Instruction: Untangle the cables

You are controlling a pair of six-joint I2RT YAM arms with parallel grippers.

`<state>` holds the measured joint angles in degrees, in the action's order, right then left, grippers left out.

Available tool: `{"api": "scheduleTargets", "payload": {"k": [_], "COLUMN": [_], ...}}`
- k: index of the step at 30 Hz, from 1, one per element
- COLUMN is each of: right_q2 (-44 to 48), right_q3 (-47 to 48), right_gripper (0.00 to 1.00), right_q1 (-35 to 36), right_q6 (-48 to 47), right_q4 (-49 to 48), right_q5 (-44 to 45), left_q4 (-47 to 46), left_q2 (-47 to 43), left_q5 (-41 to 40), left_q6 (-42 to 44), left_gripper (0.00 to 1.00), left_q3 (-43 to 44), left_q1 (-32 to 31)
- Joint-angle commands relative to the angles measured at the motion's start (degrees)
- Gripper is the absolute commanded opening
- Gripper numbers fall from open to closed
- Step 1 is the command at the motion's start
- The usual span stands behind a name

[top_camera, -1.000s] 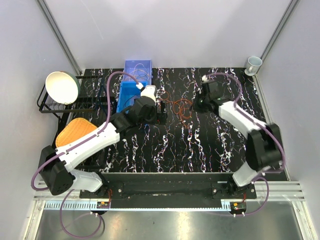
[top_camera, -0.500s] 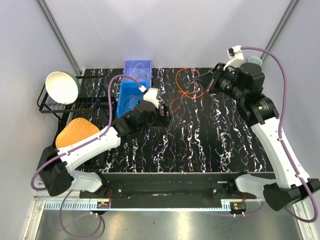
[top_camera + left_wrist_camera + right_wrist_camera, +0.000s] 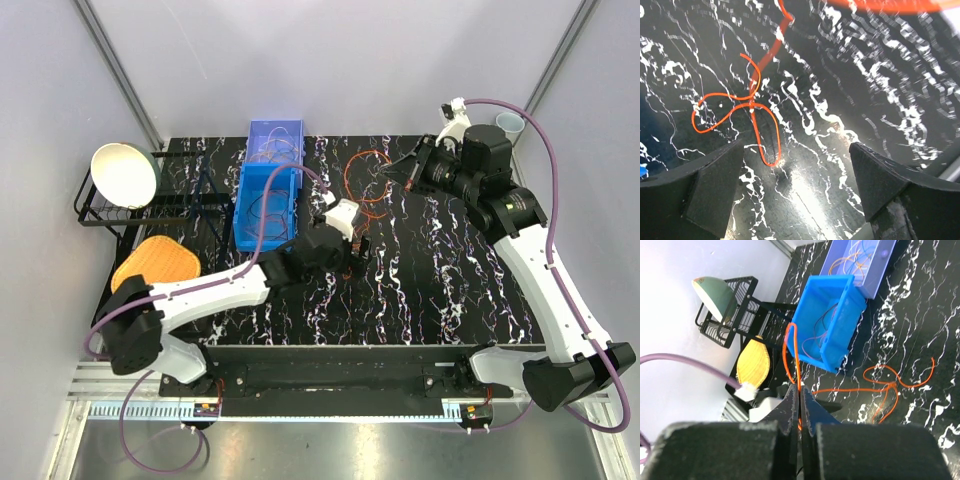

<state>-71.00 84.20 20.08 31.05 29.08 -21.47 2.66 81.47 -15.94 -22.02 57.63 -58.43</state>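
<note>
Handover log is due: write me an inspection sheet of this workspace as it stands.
Surface: black table with white veining.
Job's things: orange cable looped mid-table, one stretch lifted; more thin wires in the blue bin and the pale bin behind it.
Clutter: white bowl propped in black rack; yellow pad; cup at far right corner.
Grippers: left gripper open, empty, orange loops ahead; right gripper shut on the orange cable.
Cables: purple hoses along both arms.
Surroundings: plain pale walls; metal rails along the walls and front edge.
</note>
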Motion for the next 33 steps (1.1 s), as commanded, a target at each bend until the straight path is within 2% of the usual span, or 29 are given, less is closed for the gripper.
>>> {"api": "scheduleTargets", "payload": {"k": [1, 10, 21, 27, 33], "right_q2": [1.6, 2.7, 4.4, 4.6, 4.4], "right_q3": [2.6, 5.3, 9.8, 10.1, 11.9], "right_gripper": [0.0, 0.0, 0.0, 0.0, 0.0], "right_q1": [-0.1, -0.1, -0.2, -0.2, -0.1], "right_q6": [1.3, 2.4, 3.2, 3.8, 4.7], "right_q4": [0.6, 2.6, 5.1, 5.3, 5.6], "right_q5": [-2.1, -3.6, -5.0, -5.9, -8.5], "left_q4": [-6.8, -15.7, -16.5, -16.5, -20.1], "left_q2": [1.8, 5.5, 10.9, 11.9, 12.1], "left_q5": [-4.8, -7.6, -9.5, -10.8, -10.4], "left_q6": [0.7, 2.6, 4.0, 5.2, 6.7], "left_gripper": [0.89, 0.85, 0.7, 0.69, 0.63], "left_q3": [2.1, 1.7, 4.2, 5.6, 4.2], "left_q1": [-0.5, -1.3, -1.3, -1.5, -1.4]}}
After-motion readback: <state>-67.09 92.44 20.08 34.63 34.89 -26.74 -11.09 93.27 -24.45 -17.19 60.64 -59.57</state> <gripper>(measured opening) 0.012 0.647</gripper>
